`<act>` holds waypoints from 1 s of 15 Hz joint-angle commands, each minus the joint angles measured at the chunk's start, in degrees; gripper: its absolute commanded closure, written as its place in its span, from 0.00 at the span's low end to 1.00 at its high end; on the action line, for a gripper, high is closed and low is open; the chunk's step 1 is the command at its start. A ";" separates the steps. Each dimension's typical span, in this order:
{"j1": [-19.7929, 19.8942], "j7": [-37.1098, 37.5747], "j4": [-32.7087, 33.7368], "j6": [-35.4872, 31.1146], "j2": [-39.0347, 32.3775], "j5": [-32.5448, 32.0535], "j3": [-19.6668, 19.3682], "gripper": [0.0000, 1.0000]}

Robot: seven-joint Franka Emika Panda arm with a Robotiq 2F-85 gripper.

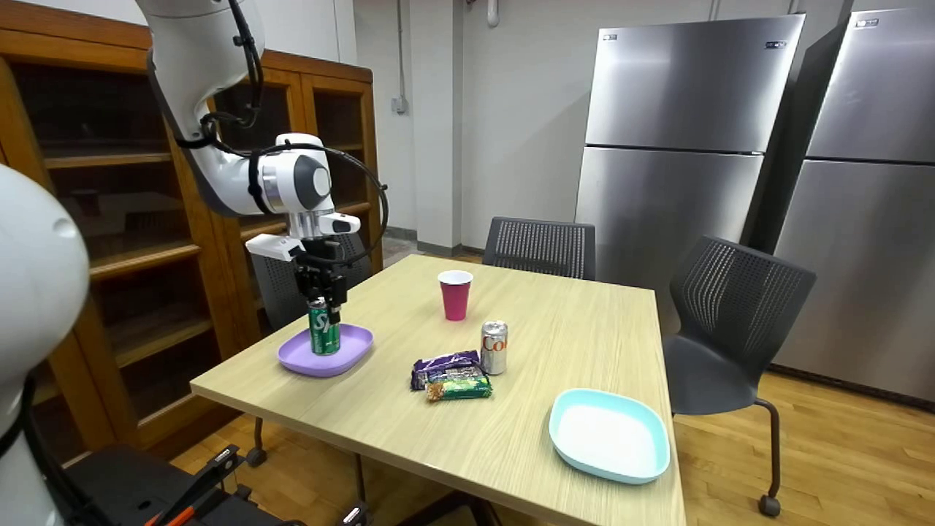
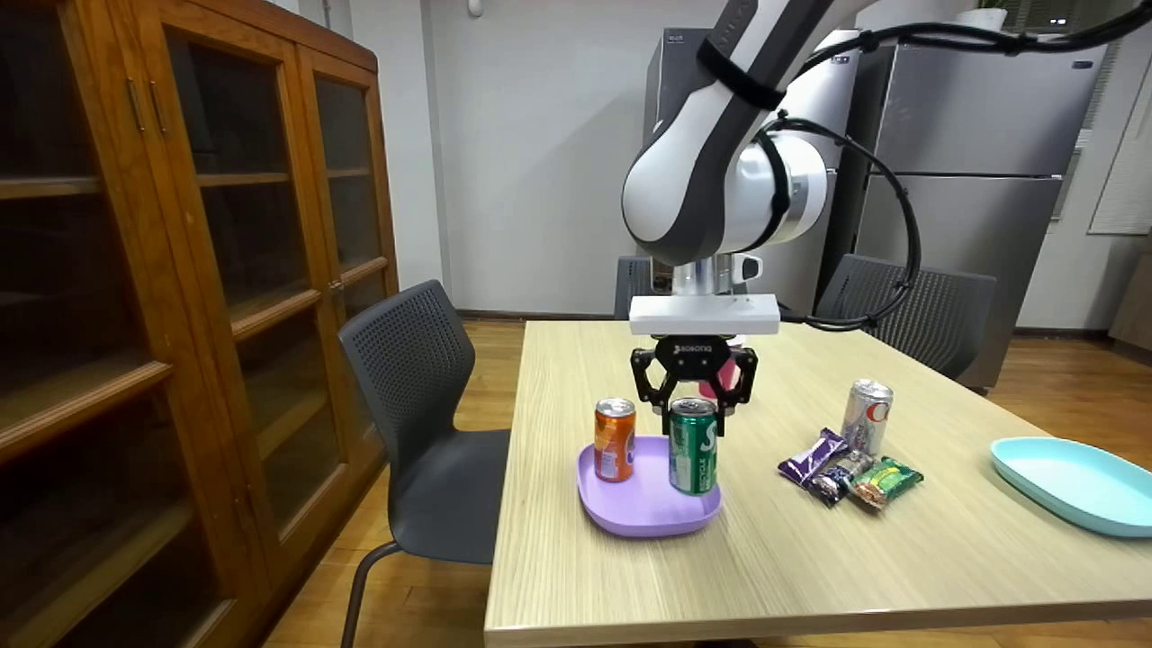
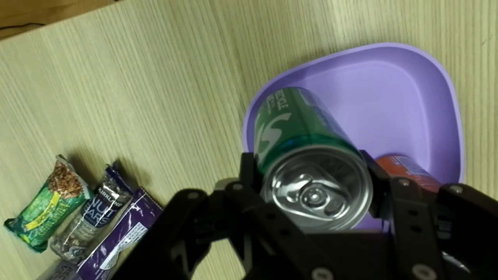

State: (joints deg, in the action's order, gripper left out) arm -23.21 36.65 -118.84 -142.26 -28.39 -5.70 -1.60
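Near the corner of the table [image 2: 810,576]: purple tray [image 2: 639,522] lies just inside its edge; some room divides it from three snack bars [image 2: 841,475].
Printed words: middle bar [image 3: 94,216] reads "KIRKLAND NUT BARS"; green can [image 2: 693,457] shows "RECYCLE" and a big "S".
Pincer [image 2: 693,423]: it pinches the green can at its upper sides.
Green can: upright between the two fingers [image 3: 248,169], within the tray; orange can [image 2: 615,441] stands near.

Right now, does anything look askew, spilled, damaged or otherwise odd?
Nothing stands out. The green can, clasped by the gripper, and the orange can look upright in the purple tray; the silver can and pink cup stand upright on the table. The snack bars lie bunched, but I see no spill or damage.
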 commanded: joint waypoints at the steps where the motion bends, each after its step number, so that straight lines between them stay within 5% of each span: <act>1: 1.03 1.69 1.59 0.40 -1.08 0.64 0.95 0.62; 15: 0.87 5.02 6.91 -0.82 -6.22 2.58 0.64 0.62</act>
State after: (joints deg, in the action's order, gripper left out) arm -23.04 40.36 -113.74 -143.12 -33.85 -3.94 -1.61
